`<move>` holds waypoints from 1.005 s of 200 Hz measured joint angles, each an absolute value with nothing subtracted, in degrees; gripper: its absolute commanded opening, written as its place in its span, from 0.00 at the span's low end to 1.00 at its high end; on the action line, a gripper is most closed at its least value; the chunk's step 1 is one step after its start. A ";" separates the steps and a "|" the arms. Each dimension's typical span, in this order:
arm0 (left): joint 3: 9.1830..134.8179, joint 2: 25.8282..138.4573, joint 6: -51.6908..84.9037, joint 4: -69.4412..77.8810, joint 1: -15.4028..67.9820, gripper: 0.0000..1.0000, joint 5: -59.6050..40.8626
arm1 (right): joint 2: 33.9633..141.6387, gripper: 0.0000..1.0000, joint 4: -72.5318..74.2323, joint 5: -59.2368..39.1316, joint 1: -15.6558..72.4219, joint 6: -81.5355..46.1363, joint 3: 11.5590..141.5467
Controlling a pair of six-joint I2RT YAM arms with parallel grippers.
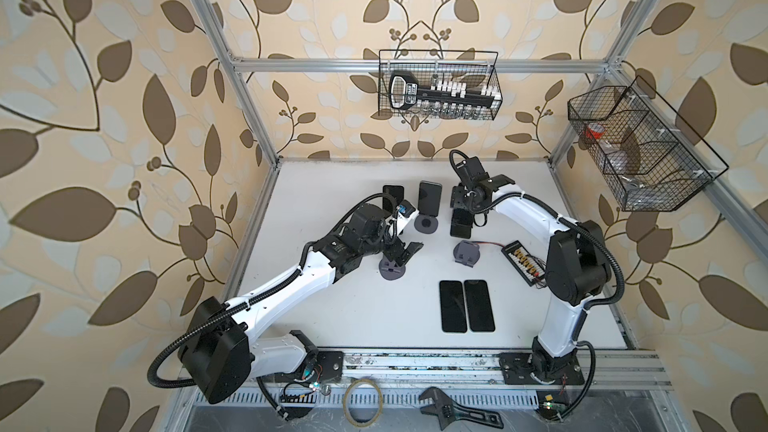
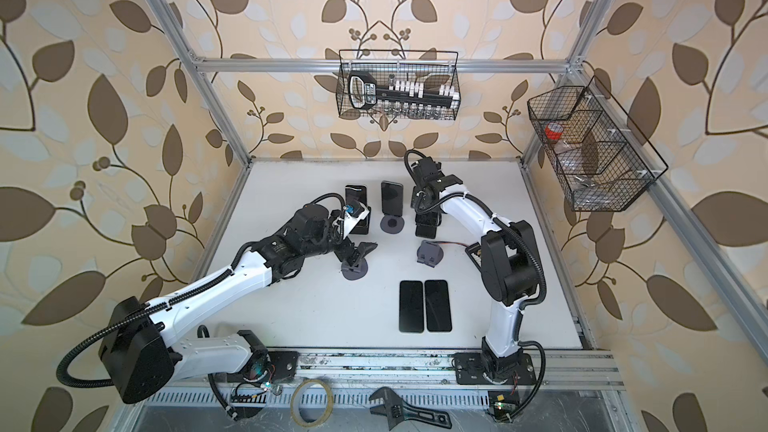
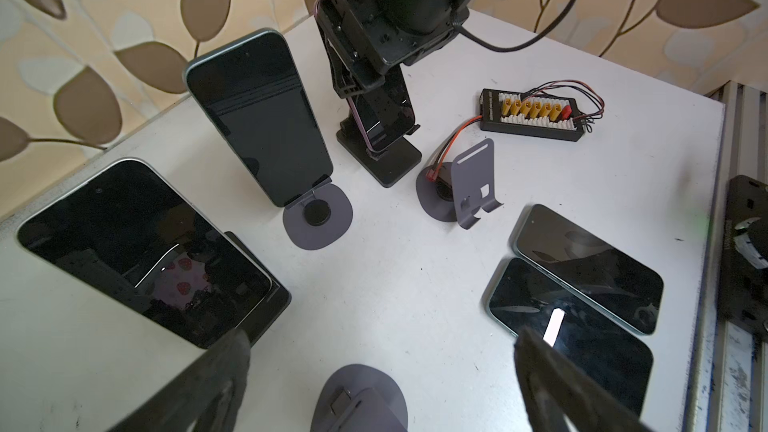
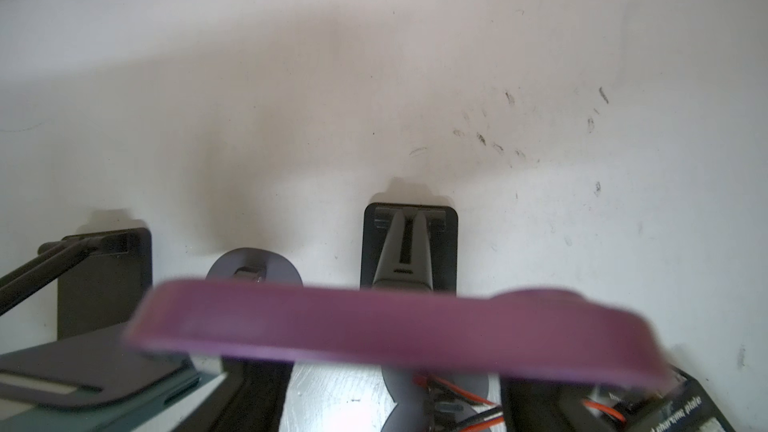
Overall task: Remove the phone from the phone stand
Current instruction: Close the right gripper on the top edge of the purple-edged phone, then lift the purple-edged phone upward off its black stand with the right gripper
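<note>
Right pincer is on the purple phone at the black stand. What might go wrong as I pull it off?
1. The right pincer holds the purple phone only near its top, so it may pivot or slip.
2. Its lower edge seems to sit at the lip of the black stand; a slanted pull could tip it.
3. The upright phone alongside is close; a sideways swing may knock it.

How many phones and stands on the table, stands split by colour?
Phones: 5
Grey stands: 3
Black stands: 2
Total: 10
</note>
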State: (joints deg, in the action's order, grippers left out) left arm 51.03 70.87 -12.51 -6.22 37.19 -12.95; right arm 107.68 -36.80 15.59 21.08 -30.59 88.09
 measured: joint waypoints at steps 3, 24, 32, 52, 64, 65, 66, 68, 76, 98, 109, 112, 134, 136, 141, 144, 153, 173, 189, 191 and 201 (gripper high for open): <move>51.03 70.87 -12.51 -6.20 37.19 0.99 -12.95 | 107.63 0.71 -36.82 15.62 21.08 -30.57 88.09; 51.03 70.87 -12.51 -6.22 37.19 0.99 -12.93 | 107.24 0.71 -36.88 15.62 21.08 -30.57 88.09; 51.03 70.87 -12.51 -6.22 37.19 0.99 -12.93 | 107.22 0.71 -36.88 15.59 21.08 -30.59 88.09; 51.03 70.87 -12.51 -6.22 37.19 0.99 -12.93 | 107.22 0.70 -36.93 15.62 21.08 -30.57 88.09; 51.03 70.87 -12.51 -6.22 37.19 0.99 -12.93 | 107.22 0.70 -36.95 15.62 21.08 -30.57 88.09; 51.03 70.87 -12.51 -6.22 37.19 0.99 -12.93 | 107.22 0.70 -36.95 15.62 21.08 -30.59 88.09; 51.03 70.87 -12.51 -6.22 37.19 0.99 -12.93 | 107.22 0.70 -36.97 15.62 21.08 -30.57 88.09; 51.03 70.87 -12.51 -6.22 37.19 0.99 -12.93 | 107.22 0.70 -36.97 15.62 21.08 -30.57 88.09; 51.03 70.87 -12.51 -6.22 37.19 0.99 -12.93 | 107.22 0.70 -37.01 15.62 21.08 -30.59 88.09; 51.03 70.87 -12.49 -6.22 37.19 0.99 -12.93 | 106.83 0.70 -37.28 15.62 21.08 -30.57 88.09; 51.03 70.87 -12.49 -6.22 37.19 0.99 -12.93 | 106.39 0.70 -37.41 15.62 21.08 -30.57 88.09; 51.03 70.87 -12.49 -6.22 37.19 0.99 -12.93 | 106.24 0.70 -37.41 15.62 21.08 -30.59 88.09; 51.03 70.87 -12.49 -6.20 37.19 0.99 -12.93 | 105.08 0.70 -37.47 15.62 21.08 -30.59 88.09; 51.03 70.87 -12.49 -6.22 37.19 0.99 -12.93 | 105.01 0.70 -37.47 15.59 21.08 -30.59 88.09; 51.03 70.87 -12.49 -6.22 37.19 0.99 -12.93 | 104.73 0.70 -37.50 15.62 21.08 -30.59 88.09; 51.03 70.87 -12.49 -6.22 37.19 0.99 -12.93 | 104.64 0.70 -37.52 15.59 21.08 -30.59 88.09; 51.03 70.87 -12.49 -6.22 37.19 0.99 -12.93 | 104.20 0.70 -37.54 15.62 21.08 -30.61 88.09; 51.03 70.87 -12.49 -6.22 37.19 0.99 -12.93 | 103.44 0.70 -37.58 15.62 21.08 -30.61 88.09; 51.03 70.87 -12.49 -6.24 37.19 0.99 -12.93 | 102.91 0.70 -37.78 15.62 21.08 -30.63 88.09; 51.03 70.85 -12.49 -6.24 37.19 0.99 -12.93 | 102.87 0.70 -37.80 15.59 21.08 -30.63 88.09; 51.03 70.78 -12.49 -6.26 37.19 0.99 -12.93 | 102.59 0.70 -38.02 15.59 21.08 -30.63 88.09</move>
